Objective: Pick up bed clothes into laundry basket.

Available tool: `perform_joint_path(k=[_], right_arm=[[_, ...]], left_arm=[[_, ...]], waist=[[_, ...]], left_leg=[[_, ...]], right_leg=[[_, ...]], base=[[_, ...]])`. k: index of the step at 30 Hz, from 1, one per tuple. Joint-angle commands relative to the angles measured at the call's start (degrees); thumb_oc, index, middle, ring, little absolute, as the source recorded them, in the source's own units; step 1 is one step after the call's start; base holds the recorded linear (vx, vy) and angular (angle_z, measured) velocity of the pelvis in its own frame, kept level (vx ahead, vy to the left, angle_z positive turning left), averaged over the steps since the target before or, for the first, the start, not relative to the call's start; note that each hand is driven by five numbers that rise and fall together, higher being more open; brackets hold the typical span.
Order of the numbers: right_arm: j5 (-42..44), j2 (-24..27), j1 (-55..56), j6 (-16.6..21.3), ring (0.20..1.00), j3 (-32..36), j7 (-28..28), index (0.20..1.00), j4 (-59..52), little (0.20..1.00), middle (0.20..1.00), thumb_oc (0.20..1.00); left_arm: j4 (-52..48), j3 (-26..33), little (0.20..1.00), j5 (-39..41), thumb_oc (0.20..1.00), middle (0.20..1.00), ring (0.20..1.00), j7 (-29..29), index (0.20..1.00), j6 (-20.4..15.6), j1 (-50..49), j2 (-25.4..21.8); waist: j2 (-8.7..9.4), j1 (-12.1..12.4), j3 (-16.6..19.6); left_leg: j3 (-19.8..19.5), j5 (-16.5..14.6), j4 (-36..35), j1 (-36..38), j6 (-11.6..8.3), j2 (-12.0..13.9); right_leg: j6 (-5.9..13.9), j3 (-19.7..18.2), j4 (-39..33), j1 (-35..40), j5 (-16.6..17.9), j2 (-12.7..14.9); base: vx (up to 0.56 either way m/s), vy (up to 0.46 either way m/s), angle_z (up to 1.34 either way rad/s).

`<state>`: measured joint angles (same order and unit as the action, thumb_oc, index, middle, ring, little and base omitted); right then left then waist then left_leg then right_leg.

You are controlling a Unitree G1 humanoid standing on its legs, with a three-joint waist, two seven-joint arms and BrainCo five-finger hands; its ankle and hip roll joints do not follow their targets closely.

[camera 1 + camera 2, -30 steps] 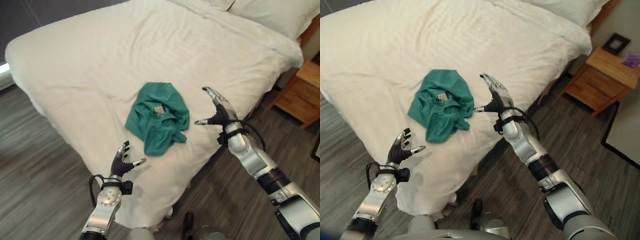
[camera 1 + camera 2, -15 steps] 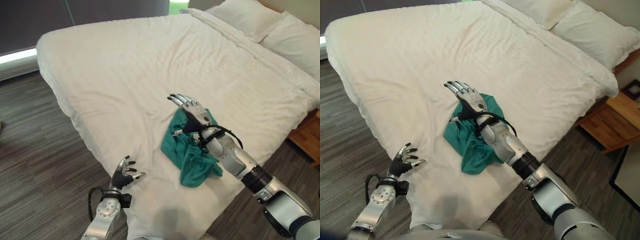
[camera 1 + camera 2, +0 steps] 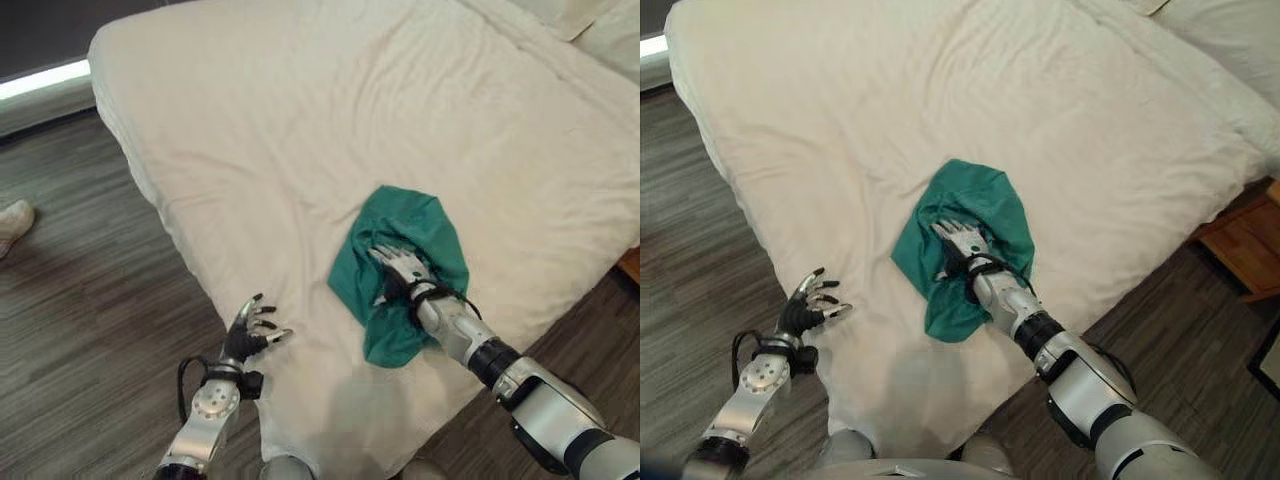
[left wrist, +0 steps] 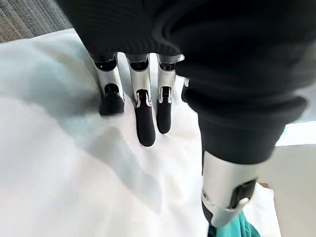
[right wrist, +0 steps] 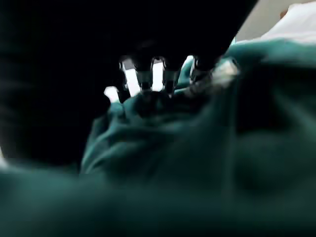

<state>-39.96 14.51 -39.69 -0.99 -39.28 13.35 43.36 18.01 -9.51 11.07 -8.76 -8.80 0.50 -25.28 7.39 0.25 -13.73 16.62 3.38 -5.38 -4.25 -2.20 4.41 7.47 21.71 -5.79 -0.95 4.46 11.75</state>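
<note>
A crumpled teal-green garment (image 3: 425, 222) lies on the white bed (image 3: 300, 110) near its front edge. My right hand (image 3: 400, 272) rests flat on top of the garment, open, fingers spread and pressing into the cloth (image 5: 197, 163). In the right wrist view the fingertips sink into the folds. My left hand (image 3: 248, 335) hovers at the bed's edge to the left of the garment, open, with its fingers (image 4: 144, 118) loosely bent over the white sheet and nothing in it.
A pillow (image 3: 1230, 30) lies at the far right of the bed. A wooden nightstand (image 3: 1250, 245) stands beside the bed on the right. A light shoe (image 3: 12, 222) sits on the dark wood floor at the left.
The camera has shifted. My right hand came from the garment's right side over it and has dropped flat onto the cloth. The left hand has stayed at the bed's edge.
</note>
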Motion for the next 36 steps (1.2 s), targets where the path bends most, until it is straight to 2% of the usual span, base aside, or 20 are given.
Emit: perform_joint_path(k=[1, 5, 6, 7, 8, 13, 14, 16, 17, 18, 21, 24, 29, 30, 31, 32, 33, 34, 35, 36], right_arm=[[1.7, -1.6, -6.2, -0.3, 1.000, -1.1, 0.9, 1.000, 2.9, 1.000, 1.000, 1.000], [3.7, -1.9, -8.4, -1.2, 1.000, -2.7, -1.2, 1.000, 10.7, 1.000, 1.000, 1.000], [3.7, -1.9, -8.4, -1.2, 1.000, -2.7, -1.3, 1.000, 10.7, 1.000, 1.000, 1.000], [3.7, -1.9, -8.4, -1.2, 0.765, -2.7, -1.3, 0.765, 10.7, 0.765, 0.765, 0.765], [5.2, -1.0, -9.1, -1.6, 0.200, -2.6, -2.2, 0.200, 12.2, 0.200, 0.200, 0.200], [9.5, 4.2, -13.8, -1.3, 0.200, -0.8, -3.2, 0.200, 9.3, 0.200, 0.200, 0.200], [11.2, 6.7, -13.8, -1.1, 0.200, 0.1, -3.3, 0.200, 6.8, 0.200, 0.200, 0.200], [11.8, 7.5, -13.2, -1.0, 0.200, 0.4, -3.3, 0.200, 5.6, 0.200, 0.200, 0.200], [12.4, 8.9, -12.3, -0.7, 0.200, 1.0, -3.2, 0.200, 4.0, 0.200, 0.200, 0.200], [12.4, 9.0, -12.2, -0.7, 0.200, 1.1, -3.2, 0.200, 3.9, 0.200, 0.200, 0.200], [12.3, 10.9, -11.8, -0.1, 0.200, 1.5, -3.3, 0.200, 0.6, 0.200, 0.200, 0.200], [12.1, 12.5, -13.0, 0.1, 0.200, 1.2, -3.9, 0.200, -0.8, 0.200, 0.200, 0.200], [10.6, 11.9, -13.8, 0.3, 0.200, 0.3, -4.1, 0.200, -1.8, 0.200, 0.200, 0.200], [12.4, 22.1, -17.4, 0.5, 0.200, 0.1, -4.6, 0.200, -0.7, 0.200, 0.200, 0.200], [12.5, 21.4, -16.5, 1.6, 0.200, -0.5, -5.0, 0.200, -3.0, 0.200, 0.200, 0.200], [7.3, 3.6, -9.6, 0.6, 0.200, -1.2, -0.6, 0.200, -2.8, 0.200, 0.200, 0.200], [7.8, 2.0, -5.1, -0.1, 0.200, 1.6, 0.3, 0.200, 3.5, 0.200, 0.200, 0.200], [7.8, 1.9, -5.1, -0.1, 0.200, 1.6, 0.4, 0.200, 3.6, 0.200, 0.200, 0.200], [10.3, 5.8, -6.8, 0.0, 0.200, 2.9, -1.3, 0.200, 5.5, 0.200, 0.200, 0.200], [10.3, 5.8, -6.9, 0.0, 0.200, 2.9, -1.3, 0.200, 5.5, 0.200, 0.200, 0.200]], left_arm=[[2.1, -2.4, 1.000, 0.5, 1.000, 1.000, 1.000, -1.0, 1.000, -1.0, 3.3, -2.7], [3.3, -5.7, 1.000, 0.2, 1.000, 1.000, 1.000, -1.3, 1.000, -1.7, 9.2, -3.2], [3.4, -5.7, 1.000, 0.2, 1.000, 1.000, 1.000, -1.3, 1.000, -1.7, 9.2, -3.2], [3.4, -5.7, 1.000, 0.2, 1.000, 1.000, 1.000, -1.3, 1.000, -1.7, 9.2, -3.2], [3.2, -6.5, 1.000, -0.1, 1.000, 1.000, 1.000, -1.0, 1.000, -1.8, 10.0, -3.7], [3.0, -7.0, 1.000, -1.1, 1.000, 1.000, 1.000, -0.3, 1.000, -1.6, 11.1, -4.9], [3.3, -7.1, 1.000, -1.3, 1.000, 1.000, 1.000, -0.3, 1.000, -1.1, 11.7, -4.5], [3.4, -7.1, 1.000, -1.3, 1.000, 1.000, 1.000, -0.3, 1.000, -0.9, 11.9, -4.3], [3.3, -7.2, 1.000, -1.2, 1.000, 1.000, 1.000, -0.2, 1.000, -0.6, 12.3, -3.6], [3.3, -7.2, 1.000, -1.2, 1.000, 1.000, 1.000, -0.2, 1.000, -0.6, 12.3, -3.6], [0.4, -6.8, 1.000, 0.9, 1.000, 1.000, 1.000, -0.4, 1.000, -1.0, 12.1, -3.4], [-2.0, -6.2, 1.000, 2.2, 1.000, 1.000, 1.000, -0.5, 1.000, -1.4, 12.1, -4.0], [-6.9, -5.4, 1.000, 4.4, 1.000, 1.000, 1.000, -1.2, 1.000, -2.3, 12.9, -4.4], [-6.7, -4.4, 1.000, 5.4, 1.000, 1.000, 1.000, -1.3, 1.000, -3.2, 13.6, -5.8], [-8.3, -4.0, 1.000, 4.9, 1.000, 1.000, 1.000, -1.2, 1.000, -4.1, 13.4, -5.3], [-11.7, -5.4, 1.000, 3.7, 1.000, 1.000, 1.000, -2.3, 1.000, -3.6, 13.8, -2.2], [-11.4, -5.4, 1.000, 3.3, 1.000, 1.000, 1.000, -2.5, 1.000, -2.7, 13.2, -2.4], [-11.4, -5.5, 1.000, 3.3, 1.000, 1.000, 1.000, -2.5, 1.000, -2.7, 13.2, -2.5], [-11.0, -4.2, 1.000, 5.1, 1.000, 1.000, 1.000, -1.1, 1.000, -3.2, 12.5, -4.1], [-11.1, -4.2, 1.000, 5.2, 1.000, 1.000, 1.000, -1.1, 1.000, -3.2, 12.5, -4.1]], waist=[[0.17, 1.1, -3.3], [-2.02, 0.8, -6.5], [-2.03, 0.8, -6.6], [-2.03, 0.8, -6.6], [-2.51, 0.6, -6.8], [-1.13, -0.7, -4.6], [0.25, -1.7, -2.5], [0.90, -2.2, -1.5], [2.24, -3.1, 0.5], [2.23, -3.1, 0.4], [4.32, -4.4, 2.9], [5.43, -4.8, 4.2], [7.09, -5.6, 7.3], [7.54, -6.5, 8.2], [7.55, -7.1, 8.6], [7.05, -6.7, 8.5], [6.63, -6.4, 8.9], [6.81, -6.4, 9.0], [6.97, -5.9, 9.2], [6.97, -5.9, 9.1]], left_leg=[[3.6, -4.6, 0.4, 5.4, -1.91, 0.9], [3.2, -3.2, 0.4, 2.8, -1.91, 0.1], [3.2, -3.2, 0.4, 2.8, -1.91, 0.1], [3.2, -3.2, 0.4, 2.8, -1.91, 0.1], [3.1, -2.9, 0.4, 2.4, -1.95, 0.0], [3.8, -3.3, 0.4, 2.9, -2.04, 0.3], [4.4, -3.8, 0.4, 3.6, -1.97, 0.4], [4.6, -4.0, 0.4, 4.1, -1.94, 0.5], [5.0, -4.5, 0.4, 5.7, -1.89, 0.8], [5.0, -4.5, 0.4, 5.8, -1.89, 0.7], [5.4, -5.2, 0.4, 8.8, -1.72, 1.2], [5.8, -5.2, 0.4, 9.9, -1.74, 1.4], [6.5, -5.9, 0.4, 12.5, -1.88, 1.9], [6.8, -5.9, 0.4, 12.7, -2.07, 2.1], [7.2, -6.2, 0.4, 13.4, -2.18, 2.4], [7.4, -6.3, 0.4, 13.8, -1.81, 2.1], [7.0, -6.8, 0.4, 14.4, -1.59, 2.2], [7.1, -6.6, 0.4, 14.2, -1.55, 2.0], [7.8, -6.7, 0.4, 15.0, -1.72, 2.4], [7.8, -6.7, 0.4, 15.1, -1.72, 2.4]], right_leg=[[4.18, -2.6, 1.8, -1.5, 3.3, 4.8], [4.04, -3.4, 3.4, -4.7, 3.8, 5.9], [4.04, -3.4, 3.4, -4.7, 3.8, 5.9], [4.04, -3.4, 3.4, -4.7, 3.8, 5.9], [4.15, -3.3, 3.5, -5.1, 4.0, 6.2], [4.89, -3.0, 2.5, -4.5, 5.1, 6.4], [5.19, -3.2, 2.2, -4.1, 5.5, 6.3], [5.30, -3.4, 2.2, -3.7, 5.7, 6.1], [5.53, -3.7, 2.3, -2.6, 6.4, 5.8], [5.54, -3.7, 2.3, -2.5, 6.4, 5.8], [5.69, -5.0, 3.3, -0.5, 7.6, 5.0], [5.73, -5.6, 3.6, 0.1, 8.4, 4.6], [6.04, -6.1, 3.8, 1.8, 9.3, 3.9], [6.26, -6.4, 3.8, 1.7, 9.6, 3.8], [6.42, -6.7, 4.0, 2.0, 9.6, 3.5], [6.19, -6.9, 4.0, 2.1, 9.7, 3.6], [6.31, -6.3, 4.2, 2.8, 9.6, 3.7], [6.26, -6.3, 4.1, 2.6, 9.8, 3.9], [6.49, -6.0, 4.8, 2.8, 10.2, 3.8], [6.49, -6.1, 4.8, 2.9, 10.2, 3.8]], base=[[-0.16, 0.016, 0.06], [-0.14, 0.023, 0.01], [-0.11, 0.023, 0.01], [-0.05, 0.007, -0.01], [-0.06, 0.005, -0.03], [0.00, 0.003, 0.00], [0.03, 0.014, 0.05], [0.05, 0.022, 0.05], [0.05, 0.026, 0.00], [0.05, 0.038, -0.05], [0.01, 0.053, -0.05], [0.00, 0.042, -0.24], [0.03, 0.044, -0.28], [0.01, 0.037, -0.10], [0.01, 0.092, 0.05], [0.04, 0.120, -0.07], [0.01, 0.096, -0.27], [0.05, 0.075, -0.77], [0.02, 0.030, -0.52], [0.03, 0.046, -0.32]])
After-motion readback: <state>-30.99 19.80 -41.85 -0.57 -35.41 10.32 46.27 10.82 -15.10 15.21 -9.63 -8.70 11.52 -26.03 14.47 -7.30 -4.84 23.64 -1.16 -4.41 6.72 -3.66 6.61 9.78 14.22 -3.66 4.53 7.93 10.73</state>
